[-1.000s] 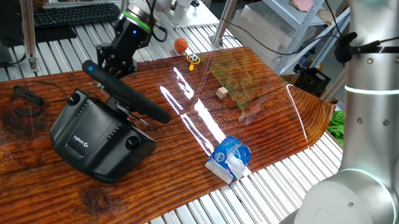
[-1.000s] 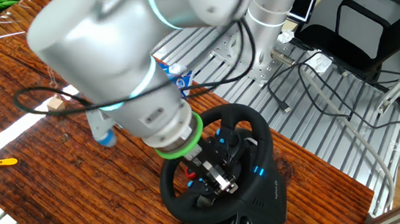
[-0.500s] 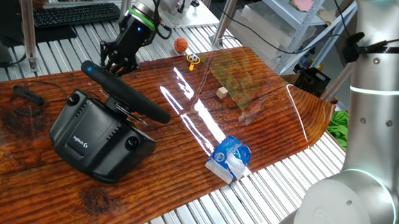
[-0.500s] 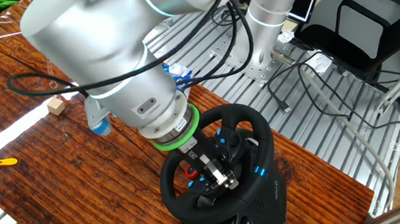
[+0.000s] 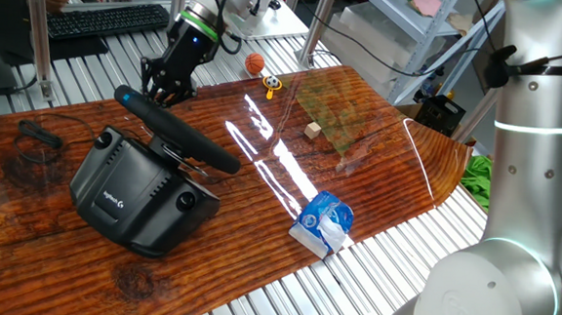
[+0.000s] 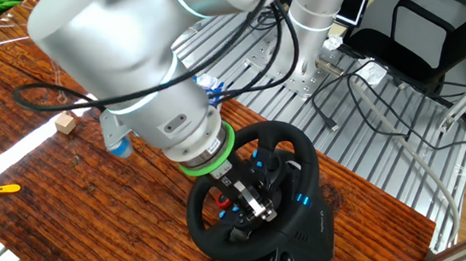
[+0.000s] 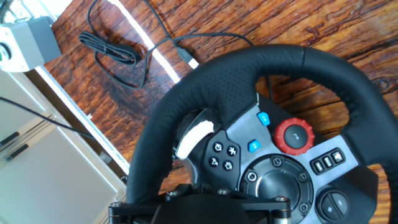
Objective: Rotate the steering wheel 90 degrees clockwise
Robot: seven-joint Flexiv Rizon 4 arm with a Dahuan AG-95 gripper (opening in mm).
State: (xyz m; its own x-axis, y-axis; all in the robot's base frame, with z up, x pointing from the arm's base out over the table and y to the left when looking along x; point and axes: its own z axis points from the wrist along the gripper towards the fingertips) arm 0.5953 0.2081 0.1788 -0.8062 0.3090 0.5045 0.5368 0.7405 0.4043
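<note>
The black steering wheel [image 5: 180, 132] stands tilted on its bulky black base [image 5: 137, 193] at the table's left. Its rim [image 6: 288, 136] frames a hub with red buttons and a blue light. My gripper [image 5: 160, 90] sits at the far upper end of the rim, right against it. In the other fixed view the gripper [image 6: 251, 205] is in front of the wheel's face. The hand view shows the rim [image 7: 186, 93] very close, running down under the gripper's black housing [image 7: 196, 208]. The fingers are hidden, so I cannot tell whether they hold the rim.
A black keyboard [image 5: 104, 18] lies at the back left. An orange ball [image 5: 254, 64], a yellow toy [image 5: 271, 84], a wooden cube [image 5: 312, 130] and a blue-white packet [image 5: 324, 222] lie to the right. A black cable [image 7: 118, 53] lies beyond the wheel.
The arm's wrist tilted up and back a little between the earliest frames and half a second ago. It has held still since. The wheel's turn looks unchanged.
</note>
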